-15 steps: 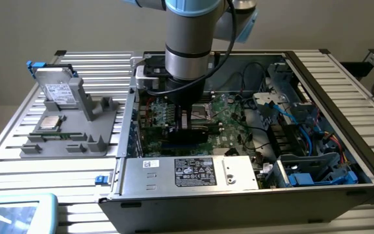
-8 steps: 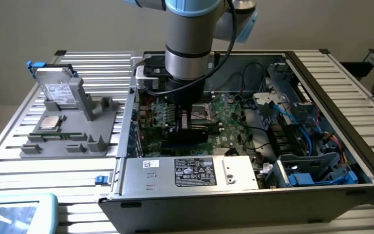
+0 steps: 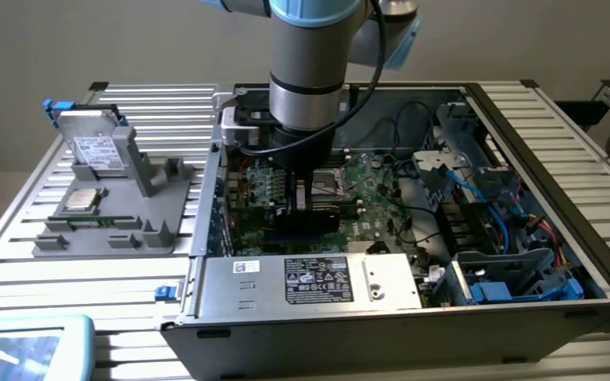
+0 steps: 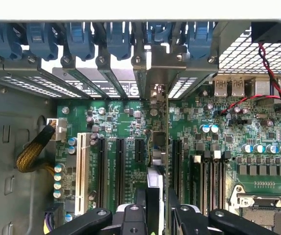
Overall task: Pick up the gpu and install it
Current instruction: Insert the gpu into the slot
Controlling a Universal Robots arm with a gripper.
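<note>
gripper (image 4: 157,218) is clamped on the gpu (image 4: 158,147), which stands on edge in line with a motherboard (image 4: 258,132) slot inside the open computer case (image 3: 390,341), its bracket end toward the rear slot covers. the case sits on a slatted metal table (image 3: 29,262), beside a grey fixture (image 3: 162,230) holding a hard drive (image 3: 95,147). a plain beige wall (image 3: 93,40) stands behind.

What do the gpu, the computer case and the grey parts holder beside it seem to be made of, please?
The gpu, edge-on: a thin board, probably fibreglass circuit laminate, with a shiny bare-metal end bracket. The computer case: sheet metal by its folded edges and perforated grilles, dark-painted outside, bare grey inside. The parts holder: matte grey and blocky, likely plastic, perhaps printed.
</note>
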